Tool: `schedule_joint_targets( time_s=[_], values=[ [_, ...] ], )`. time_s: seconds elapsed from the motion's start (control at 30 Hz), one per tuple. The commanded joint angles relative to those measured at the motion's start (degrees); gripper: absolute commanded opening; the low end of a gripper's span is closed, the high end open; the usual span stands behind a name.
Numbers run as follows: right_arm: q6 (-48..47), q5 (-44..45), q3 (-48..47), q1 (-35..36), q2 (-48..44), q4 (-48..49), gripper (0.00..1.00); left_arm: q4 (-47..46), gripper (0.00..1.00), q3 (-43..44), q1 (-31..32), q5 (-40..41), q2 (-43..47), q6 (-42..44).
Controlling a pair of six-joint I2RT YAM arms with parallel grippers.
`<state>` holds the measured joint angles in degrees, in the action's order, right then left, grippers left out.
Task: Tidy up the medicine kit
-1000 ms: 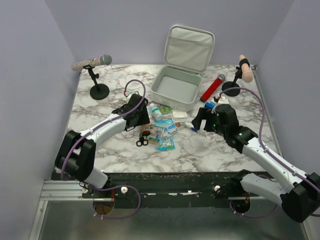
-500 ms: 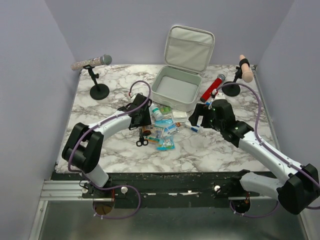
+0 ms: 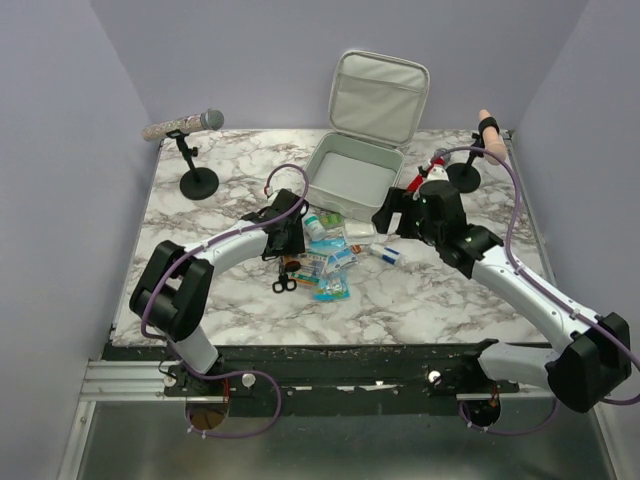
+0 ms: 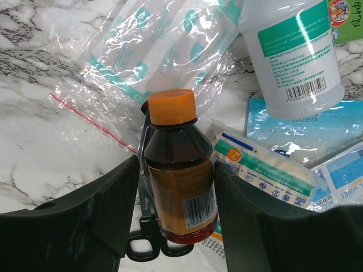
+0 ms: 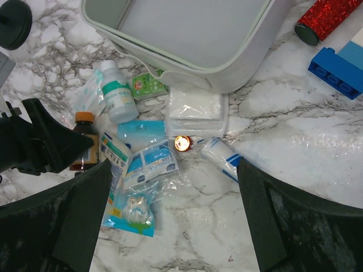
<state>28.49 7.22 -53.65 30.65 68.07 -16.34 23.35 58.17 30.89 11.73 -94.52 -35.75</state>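
You've got one open case (image 3: 345,200). Two bottles: a brown bottle (image 4: 180,170) and a white bottle (image 4: 295,51). One pair of scissors (image 3: 284,284). One red cylinder (image 5: 329,16). One roll of bandage (image 5: 222,156). One stack of white pads (image 5: 195,110). One small green packet (image 5: 148,88). One clear zip bag (image 4: 142,51). Two stands at the back: left stand (image 3: 198,183), right stand (image 3: 462,177). Blue blocks (image 5: 336,69): one or two, cut off, can't tell. Flat blue-and-white packets (image 5: 150,163) overlap in a pile, at least three.
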Motion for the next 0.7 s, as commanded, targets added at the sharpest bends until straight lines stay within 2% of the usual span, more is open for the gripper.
schedule_joint_targets(
  time_s=[0.0, 0.1, 0.37, 0.67],
  values=[
    [0.4, 2.1, -2.8, 0.2, 1.8, -0.4, 0.99, 1.1, 0.62, 0.3, 0.5, 0.5, -0.7, 0.7],
    [1.0, 2.9, -4.4, 0.1, 3.0, -1.0, 0.99, 1.0, 0.55, 0.9, 0.5, 0.4, -1.2, 1.4],
    [1.3, 3.8, -6.4, 0.1, 4.9, -1.3, 0.99, 0.9, 0.44, 0.9, 0.5, -0.4, -0.1, 2.7],
    [1.7, 7.6, -10.2, -0.1, 10.2, -1.3, 0.99, 0.8, 0.4, 1.8, 0.6, -2.0, 13.1, 8.1]
  ],
)
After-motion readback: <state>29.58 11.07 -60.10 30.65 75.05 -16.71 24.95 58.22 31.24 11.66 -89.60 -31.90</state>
